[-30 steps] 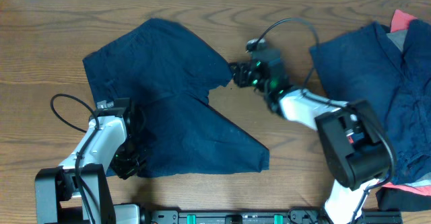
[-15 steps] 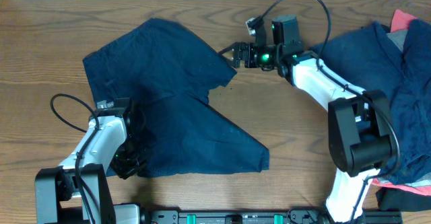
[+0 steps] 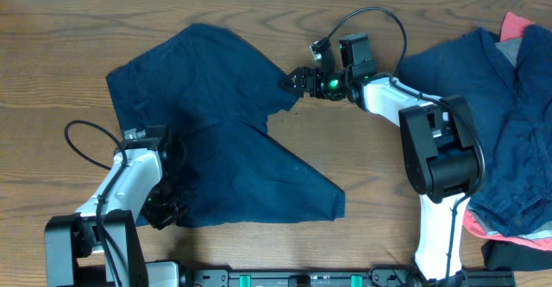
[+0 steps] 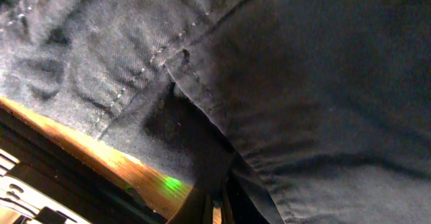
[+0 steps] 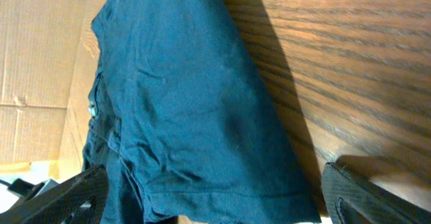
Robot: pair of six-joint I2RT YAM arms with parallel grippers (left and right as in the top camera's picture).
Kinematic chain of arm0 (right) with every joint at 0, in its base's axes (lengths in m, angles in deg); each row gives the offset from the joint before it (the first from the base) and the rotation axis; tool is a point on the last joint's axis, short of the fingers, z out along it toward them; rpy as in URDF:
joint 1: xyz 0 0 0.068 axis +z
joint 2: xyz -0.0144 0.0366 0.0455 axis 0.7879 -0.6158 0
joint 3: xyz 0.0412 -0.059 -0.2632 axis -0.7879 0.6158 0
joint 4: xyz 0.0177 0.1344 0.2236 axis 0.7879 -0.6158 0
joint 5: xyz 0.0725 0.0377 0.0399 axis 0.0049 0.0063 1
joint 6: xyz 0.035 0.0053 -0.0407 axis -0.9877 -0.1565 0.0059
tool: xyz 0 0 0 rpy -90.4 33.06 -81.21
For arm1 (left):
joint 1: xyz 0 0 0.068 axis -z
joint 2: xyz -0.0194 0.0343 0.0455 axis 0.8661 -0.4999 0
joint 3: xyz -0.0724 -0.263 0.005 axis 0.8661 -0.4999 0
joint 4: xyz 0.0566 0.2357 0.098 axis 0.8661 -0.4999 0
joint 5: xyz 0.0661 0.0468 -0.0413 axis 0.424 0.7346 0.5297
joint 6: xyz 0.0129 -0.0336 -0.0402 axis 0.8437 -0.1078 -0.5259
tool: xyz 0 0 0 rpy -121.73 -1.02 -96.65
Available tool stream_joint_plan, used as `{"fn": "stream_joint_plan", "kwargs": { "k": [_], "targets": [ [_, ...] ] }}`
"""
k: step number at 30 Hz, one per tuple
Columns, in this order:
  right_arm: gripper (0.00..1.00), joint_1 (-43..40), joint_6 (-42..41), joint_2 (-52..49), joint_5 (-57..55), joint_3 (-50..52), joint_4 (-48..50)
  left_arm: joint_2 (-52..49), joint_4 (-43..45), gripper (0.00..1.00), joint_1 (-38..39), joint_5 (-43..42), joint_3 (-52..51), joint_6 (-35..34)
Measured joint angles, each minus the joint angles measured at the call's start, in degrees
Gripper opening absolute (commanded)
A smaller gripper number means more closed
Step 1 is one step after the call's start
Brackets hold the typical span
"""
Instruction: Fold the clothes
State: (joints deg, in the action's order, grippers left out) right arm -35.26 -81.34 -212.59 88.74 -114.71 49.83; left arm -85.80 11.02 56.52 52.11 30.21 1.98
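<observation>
The navy-blue shorts (image 3: pixel 216 123) lie spread on the wooden table (image 3: pixel 371 175), one leg reaching toward the front right. My left gripper (image 3: pixel 166 208) sits at their front left edge; in the left wrist view its fingers (image 4: pixel 214 212) are pinched together on the dark cloth (image 4: pixel 303 83). My right gripper (image 3: pixel 291 82) is at the shorts' right corner. In the right wrist view its fingers (image 5: pixel 215 204) are wide apart, with the cloth's hem (image 5: pixel 182 116) lying between them, not gripped.
A pile of more clothes (image 3: pixel 492 106) lies at the right edge, navy with a red-pink piece (image 3: pixel 517 21) and grey at the top. The right arm's cable (image 3: pixel 371 15) loops above the gripper. Bare wood (image 5: pixel 350 62) lies beside the hem.
The right arm has turned and its gripper has shifted slightly left at the shorts' right corner. The left arm and the shorts have not moved.
</observation>
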Motion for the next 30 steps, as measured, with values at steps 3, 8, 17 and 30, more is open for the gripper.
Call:
{"fn": "stream_joint_plan", "kwargs": {
  "k": [3, 8, 17, 30],
  "targets": [
    [0.31, 0.33, 0.55, -1.20, 0.81, -0.09, -0.24, 0.00, 0.00, 0.06, 0.00, 0.00, 0.00, 0.00],
    [0.05, 1.29, 0.66, -3.23, 1.03, 0.04, -1.53, 0.00, 0.00, 0.06, 0.00, 0.00, 0.00, 0.00],
    [0.01, 1.51, 0.85, -2.86, 0.87, -0.20, -1.79, 0.00, 0.00, 0.07, 0.00, 0.00, 0.00, 0.00],
    [0.10, 14.64, 6.97, 11.08, -2.60, -9.07, -11.47, 0.00, 0.07, 0.07, 0.00, 0.00, 0.00, 0.00]
  ]
}}
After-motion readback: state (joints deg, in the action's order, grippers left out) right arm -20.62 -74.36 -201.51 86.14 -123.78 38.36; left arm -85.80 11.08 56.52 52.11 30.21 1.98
